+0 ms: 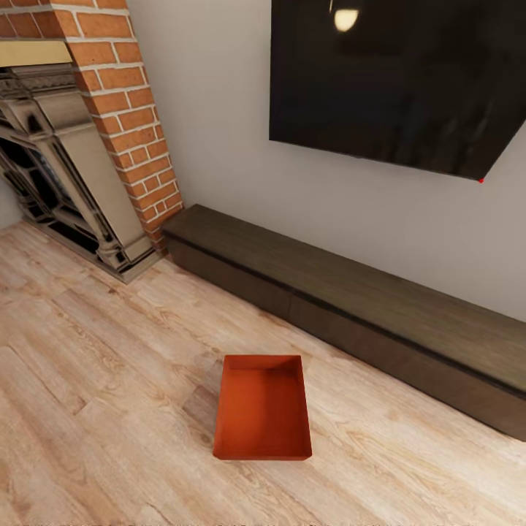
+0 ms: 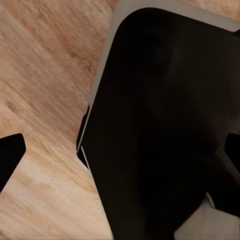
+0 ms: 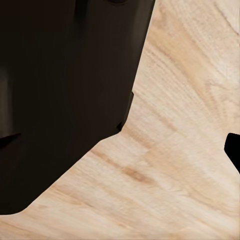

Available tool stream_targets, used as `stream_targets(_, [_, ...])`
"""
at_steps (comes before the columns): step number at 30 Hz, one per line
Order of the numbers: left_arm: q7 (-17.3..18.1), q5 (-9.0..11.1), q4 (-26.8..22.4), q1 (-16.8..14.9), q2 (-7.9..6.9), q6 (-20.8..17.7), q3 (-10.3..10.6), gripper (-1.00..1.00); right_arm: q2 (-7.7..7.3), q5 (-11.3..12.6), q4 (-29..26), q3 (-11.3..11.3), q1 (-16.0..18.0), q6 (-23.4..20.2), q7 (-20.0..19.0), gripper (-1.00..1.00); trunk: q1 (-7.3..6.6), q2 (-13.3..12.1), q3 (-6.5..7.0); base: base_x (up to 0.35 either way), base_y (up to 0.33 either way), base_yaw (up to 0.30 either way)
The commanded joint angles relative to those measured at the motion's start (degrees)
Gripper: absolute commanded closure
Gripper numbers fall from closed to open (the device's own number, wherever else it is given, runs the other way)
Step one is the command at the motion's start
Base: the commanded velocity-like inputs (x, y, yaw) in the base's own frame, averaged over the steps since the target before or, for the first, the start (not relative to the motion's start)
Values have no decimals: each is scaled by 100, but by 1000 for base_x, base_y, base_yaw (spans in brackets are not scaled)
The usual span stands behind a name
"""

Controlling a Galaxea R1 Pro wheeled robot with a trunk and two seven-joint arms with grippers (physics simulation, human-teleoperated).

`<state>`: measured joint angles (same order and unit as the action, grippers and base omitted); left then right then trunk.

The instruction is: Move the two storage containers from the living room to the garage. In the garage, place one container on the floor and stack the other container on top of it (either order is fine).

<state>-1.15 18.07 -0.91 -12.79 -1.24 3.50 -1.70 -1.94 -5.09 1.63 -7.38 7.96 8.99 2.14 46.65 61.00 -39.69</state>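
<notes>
Orange-red storage container (image 1: 263,409), red-brick fireplace (image 1: 131,109)

I am finding nothing to read here: no lettering, label, brand or number is showing on the orange-red storage container (image 1: 263,409), on the low dark TV bench (image 1: 351,307) or on the black screen (image 1: 394,80) hanging above it (only a lamp's glare is showing there, plus a tiny red dot at its lower corner).

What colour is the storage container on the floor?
Orange-red, inside and out; the storage container shows best in the head view.
</notes>
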Motion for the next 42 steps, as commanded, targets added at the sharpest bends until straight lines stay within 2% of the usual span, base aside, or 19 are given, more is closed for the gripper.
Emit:
stream_targets(1, [-8,10,3,-3,1,16,-14,-100,0,-53,17,-17,6,26,23,-100,0,2,-13,0,0,0])
stream_targets(42, [-8,8,3,-4,1,18,-15,-100,17,-59,16,-18,5,33,23,-100,0,2,-363,0,0,0])
